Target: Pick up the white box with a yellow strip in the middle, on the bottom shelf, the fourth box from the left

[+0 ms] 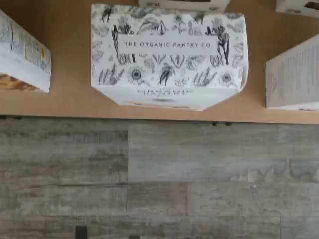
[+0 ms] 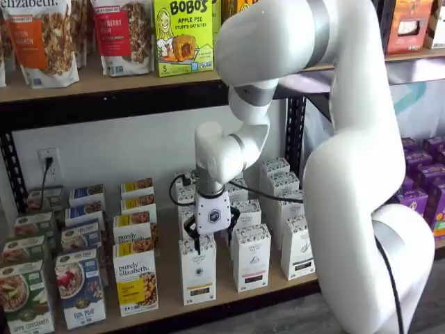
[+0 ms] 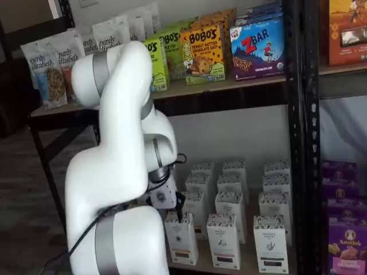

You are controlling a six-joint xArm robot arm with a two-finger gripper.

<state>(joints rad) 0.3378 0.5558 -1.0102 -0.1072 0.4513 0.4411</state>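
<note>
The gripper, jaws spread wide and empty, hangs out in front of the white box at the front edge of the bottom shelf, more cartons ranked behind it before a pale wall.

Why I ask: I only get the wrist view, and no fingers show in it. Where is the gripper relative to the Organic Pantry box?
Observer: In a shelf view the gripper hangs out in front of the white box, fingers open; whether they touch it I cannot tell.
Operator: Is that the one with the yellow strip?
Observer: Yes, its front face shows a thin yellow-orange band above a dark label.
Operator: Where on the shelf does it stand?
Observer: In the front row of the bottom shelf, with a similar white carton close beside it.
</note>
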